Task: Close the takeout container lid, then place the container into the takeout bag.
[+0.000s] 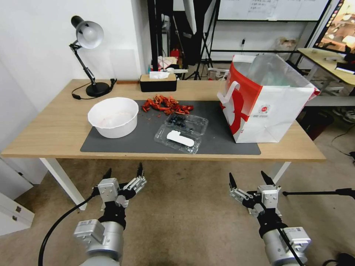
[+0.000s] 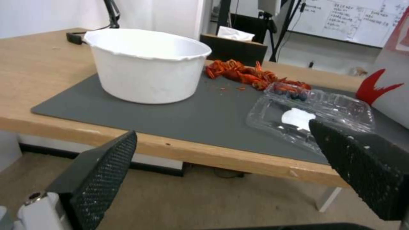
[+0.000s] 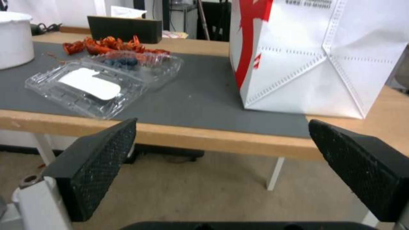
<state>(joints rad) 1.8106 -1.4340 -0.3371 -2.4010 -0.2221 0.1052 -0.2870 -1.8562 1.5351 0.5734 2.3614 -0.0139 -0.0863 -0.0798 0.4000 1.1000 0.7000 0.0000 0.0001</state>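
Wooden tabletop with a dark grey mat [image 1: 148, 142] fills the middle of the head view, backed by a white wall and a cluttered workshop. At the left stands a black desk lamp [image 1: 87, 44], then a round white bowl [image 1: 113, 116] on the mat, a black tissue box [image 1: 158, 82] behind it, and a heap of red crayfish [image 1: 167, 104].

Near the mat's centre lies the takeout container [image 1: 186, 122], open, blueberries showing in the far half. Its lid [image 1: 177, 138], marked by a white sticker, is folded flat toward the robot, so the hinge runs roughly across the table, tilted a little, and the lid's free edge faces the table's front edge. At the right end stands the takeout bag [image 1: 268, 101], upright, mouth open, just beside the container but apart from it.

Both arms hang below and in front of the table edge. The left gripper [image 1: 124, 171] has its fingers spread wide and holds nothing; the right gripper [image 1: 251, 179] is likewise spread and empty. The container lies ahead and between them, seemingly a little nearer the left gripper, up and to its right; the bag is plainly nearer the right.
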